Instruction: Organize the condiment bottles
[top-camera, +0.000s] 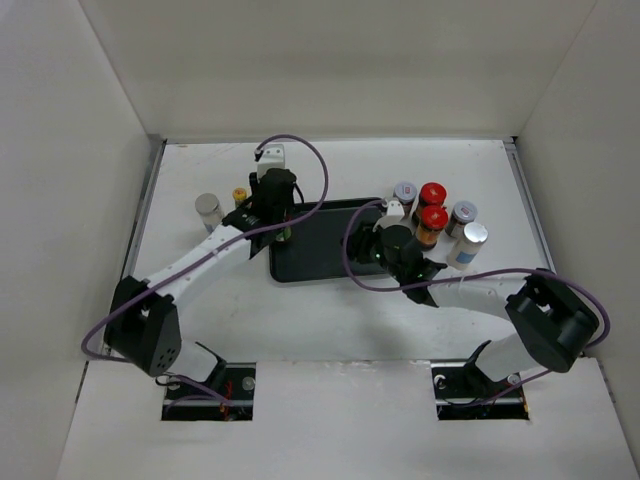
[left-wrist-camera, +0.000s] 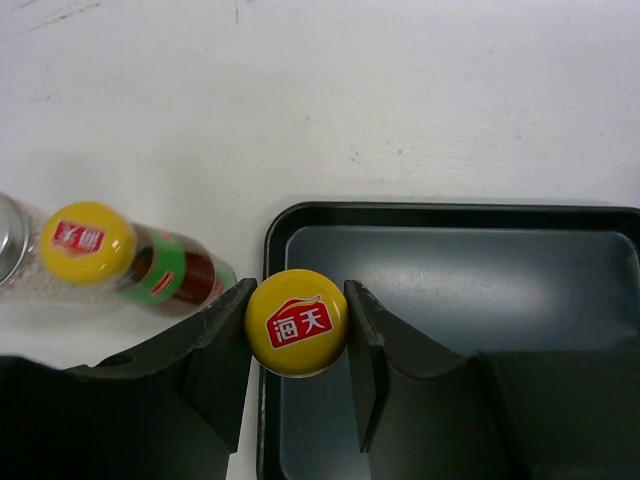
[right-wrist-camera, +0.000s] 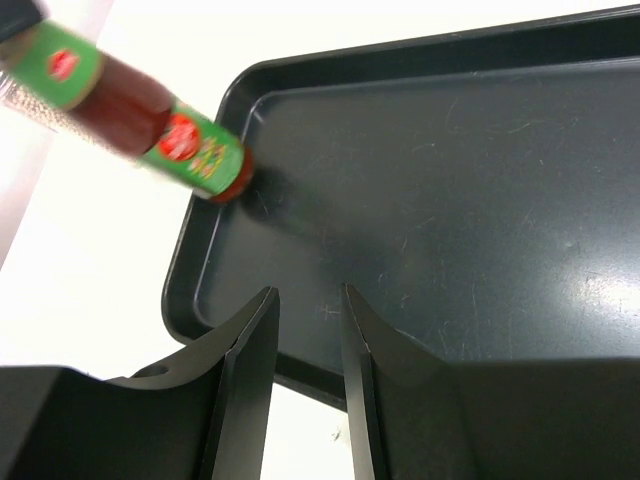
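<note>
- Spanning the workspace, the white table (top-camera: 300, 320) is carrying the black tray (top-camera: 320, 262) at its middle, between both arms.
- The left gripper (left-wrist-camera: 298, 298) is clenching 1 yellow-capped sauce bottle (right-wrist-camera: 195, 150) by its cap, upright, its base just inside the tray's left rim near a corner.
- The right gripper (right-wrist-camera: 308, 292) is hovering over the tray floor, fingers slightly parted, grasping nothing.
- 2 red-lidded jars (top-camera: 432, 193) and 3 silver-lidded jars (top-camera: 463, 212) are clustering just beside the tray's right edge.
- A second yellow-capped bottle (left-wrist-camera: 85, 243) and 1 lone silver-lidded jar (top-camera: 208, 208) are standing on the table left of the tray.
</note>
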